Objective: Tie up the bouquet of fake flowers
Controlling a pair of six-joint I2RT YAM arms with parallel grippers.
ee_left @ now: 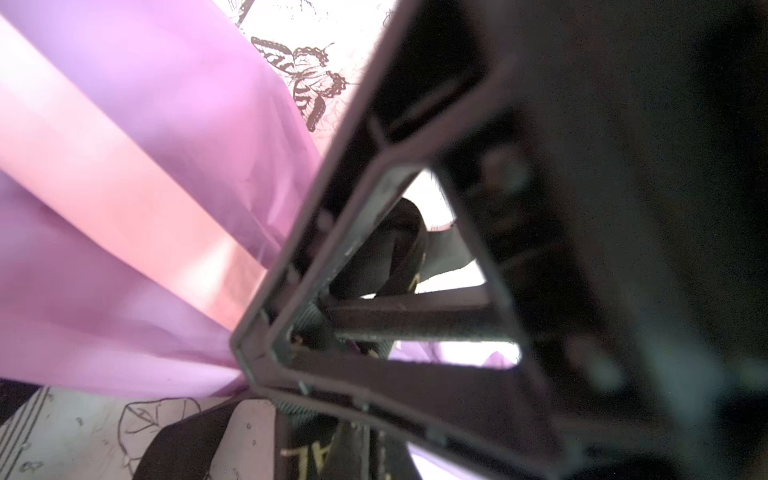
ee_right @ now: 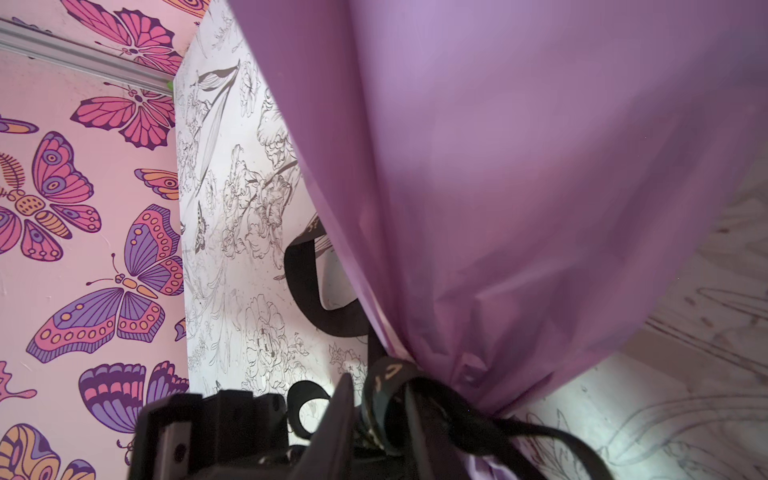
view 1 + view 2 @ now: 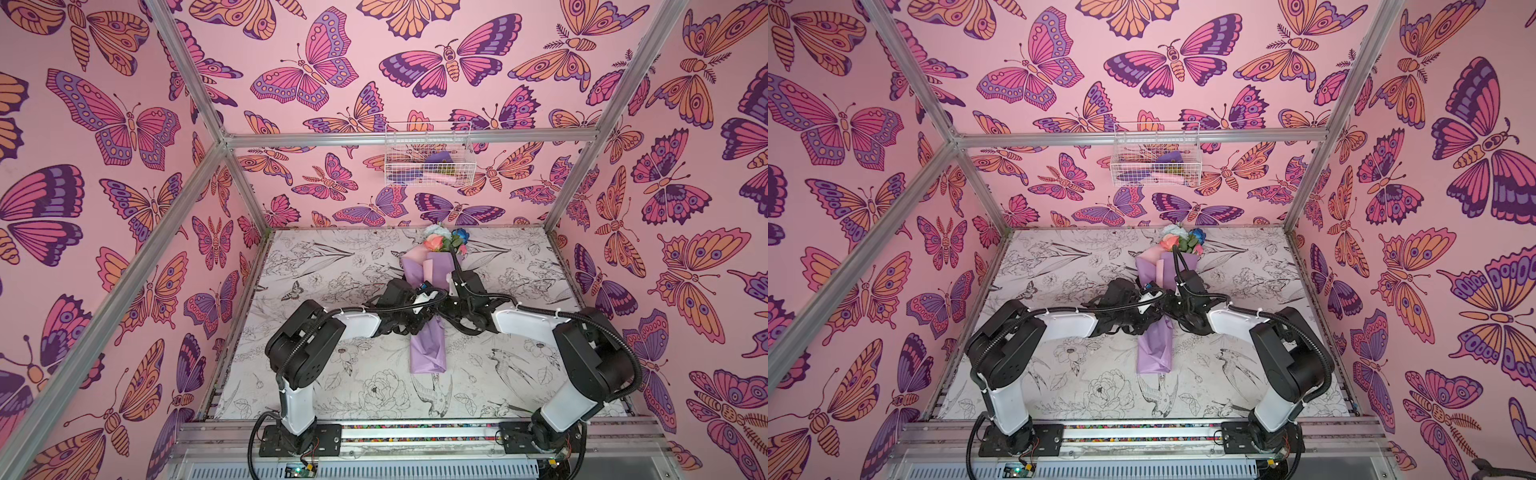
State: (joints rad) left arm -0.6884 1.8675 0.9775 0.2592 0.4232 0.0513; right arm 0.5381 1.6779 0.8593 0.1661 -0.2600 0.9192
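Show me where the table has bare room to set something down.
Free: table left of the bouquet, to the wall; likewise right; the near strip along the front rail. Crowded: the middle, around the black ribbon at the bouquet's waist.

Pink butterfly walls, aluminium frame — floral-sketch tabletop, wire basket on back wall.

We can read only gold letters on the black ribbon: "AL", just under the tips of the left claw. In the right wrist view its letters are too bent to read.
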